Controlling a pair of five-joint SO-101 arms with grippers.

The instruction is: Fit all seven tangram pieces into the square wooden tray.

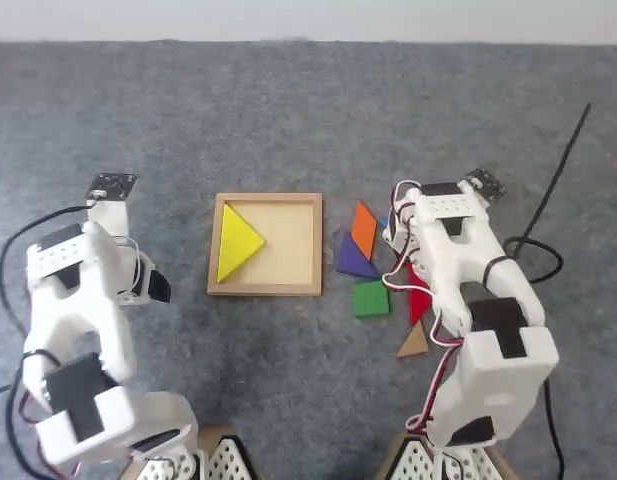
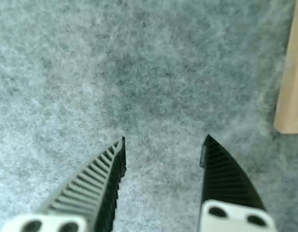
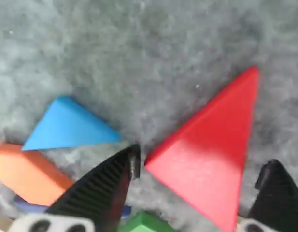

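The square wooden tray (image 1: 310, 245) lies mid-table with a yellow triangle (image 1: 236, 243) in its left half. To its right lie an orange parallelogram (image 1: 363, 228), a purple triangle (image 1: 353, 258), a green square (image 1: 370, 298), a tan triangle (image 1: 413, 343) and a red triangle (image 1: 419, 300) partly under the right arm. My right gripper (image 3: 202, 162) is open, its fingers on either side of the red triangle (image 3: 216, 140); a blue triangle (image 3: 66, 128) lies beside it. My left gripper (image 2: 163, 145) is open over bare carpet, left of the tray's corner (image 2: 290, 92).
Grey carpet covers the whole table. The orange piece (image 3: 23, 174) and the green square (image 3: 146, 223) lie close to one right finger (image 3: 105, 188). A black cable (image 1: 553, 190) trails at the far right. Open carpet stretches behind the tray.
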